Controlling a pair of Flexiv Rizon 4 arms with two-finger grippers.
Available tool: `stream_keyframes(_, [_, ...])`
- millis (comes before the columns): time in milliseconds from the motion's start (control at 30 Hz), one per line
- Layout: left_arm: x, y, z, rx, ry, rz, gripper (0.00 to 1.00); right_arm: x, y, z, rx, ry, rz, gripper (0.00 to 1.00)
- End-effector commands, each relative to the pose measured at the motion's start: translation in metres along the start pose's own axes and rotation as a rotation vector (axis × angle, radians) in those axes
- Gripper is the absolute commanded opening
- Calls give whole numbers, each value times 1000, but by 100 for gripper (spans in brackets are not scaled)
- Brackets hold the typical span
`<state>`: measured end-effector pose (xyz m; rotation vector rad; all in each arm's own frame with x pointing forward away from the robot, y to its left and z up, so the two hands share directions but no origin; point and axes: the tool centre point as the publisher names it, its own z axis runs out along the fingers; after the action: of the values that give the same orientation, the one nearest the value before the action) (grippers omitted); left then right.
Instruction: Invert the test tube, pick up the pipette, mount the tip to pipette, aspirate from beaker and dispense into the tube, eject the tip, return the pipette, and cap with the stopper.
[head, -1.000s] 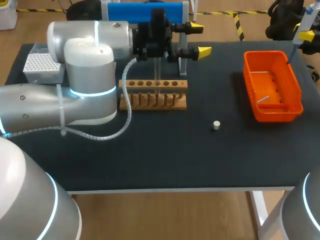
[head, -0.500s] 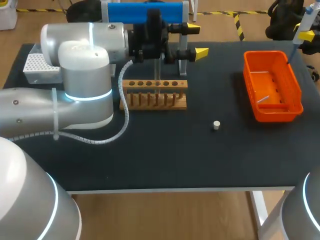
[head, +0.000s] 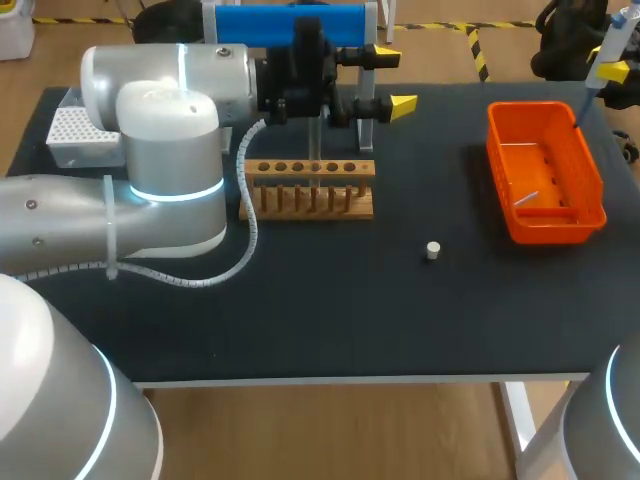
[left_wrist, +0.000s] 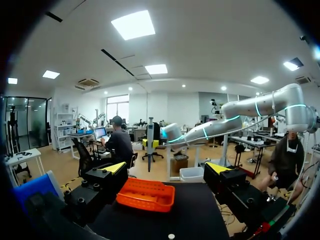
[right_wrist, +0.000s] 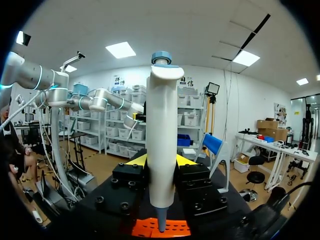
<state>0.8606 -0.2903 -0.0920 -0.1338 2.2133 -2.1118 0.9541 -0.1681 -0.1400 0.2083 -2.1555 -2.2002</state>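
Observation:
My right gripper (head: 612, 72) is at the table's far right, above the orange basket (head: 545, 170), shut on the white pipette (head: 603, 55). In the right wrist view the pipette (right_wrist: 161, 145) stands upright between the yellow-tipped fingers, and its narrow end hangs over the basket (right_wrist: 145, 229). My left gripper (head: 395, 80) is open and empty behind the wooden rack (head: 307, 188), pointing right. A clear test tube (head: 315, 140) stands in the rack. The small white stopper (head: 432, 250) lies on the mat. From the left wrist view my left gripper (left_wrist: 166, 170) faces the basket (left_wrist: 146, 194) and the stopper (left_wrist: 171, 236).
A white tip box (head: 75, 135) sits at the far left, partly hidden by my left arm. A blue stand (head: 290, 22) rises at the back behind the left wrist. A small white piece (head: 527, 200) lies inside the basket.
My left arm has shifted slightly to the left, and its gripper has drawn back a little with it. The right arm and the pipette have not moved.

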Motion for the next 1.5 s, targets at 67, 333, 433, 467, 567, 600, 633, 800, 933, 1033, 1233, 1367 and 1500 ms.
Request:
stream_keyframes(67, [1, 1, 1, 2, -3, 0, 100, 9, 7, 11, -3, 5, -7, 0])
stream_keyframes(333, [1, 1, 1, 2, -3, 0, 100, 36, 14, 48, 13, 23, -29, 0])
stream_keyframes(433, [1, 1, 1, 2, -3, 0, 100, 44, 17, 64, 13, 25, -25, 0])
stream_keyframes(467, [1, 1, 1, 2, -3, 0, 100, 47, 18, 69, 9, 26, -22, 0])
stream_keyframes(567, [1, 1, 1, 2, -3, 0, 100, 55, 23, 85, 0, 37, -18, 0])
stream_keyframes(600, [1, 1, 1, 2, -3, 0, 100, 57, 25, 90, -5, 46, -18, 0])
stream_keyframes(633, [1, 1, 1, 2, -3, 0, 100, 60, 27, 94, -7, 52, -19, 0])
stream_keyframes(800, [10, -1, -19, 22, -17, 20, 100, 69, 34, 112, -14, 70, -20, 0])
stream_keyframes(933, [19, 0, -36, 13, -27, 16, 100, 74, 35, 124, -11, 74, -15, 0])
stream_keyframes(1033, [27, 2, -48, 17, -41, 11, 100, 79, 34, 133, -8, 79, -10, 0])
stream_keyframes(1233, [42, 8, -64, 19, -59, 2, 100, 86, 31, 149, 0, 88, -7, 0])
stream_keyframes(1367, [45, 11, -70, 21, -57, 3, 100, 90, 30, 159, 8, 93, -8, 0])
stream_keyframes(1500, [45, 11, -74, 19, -43, 15, 100, 94, 29, 167, 15, 96, -8, 0])
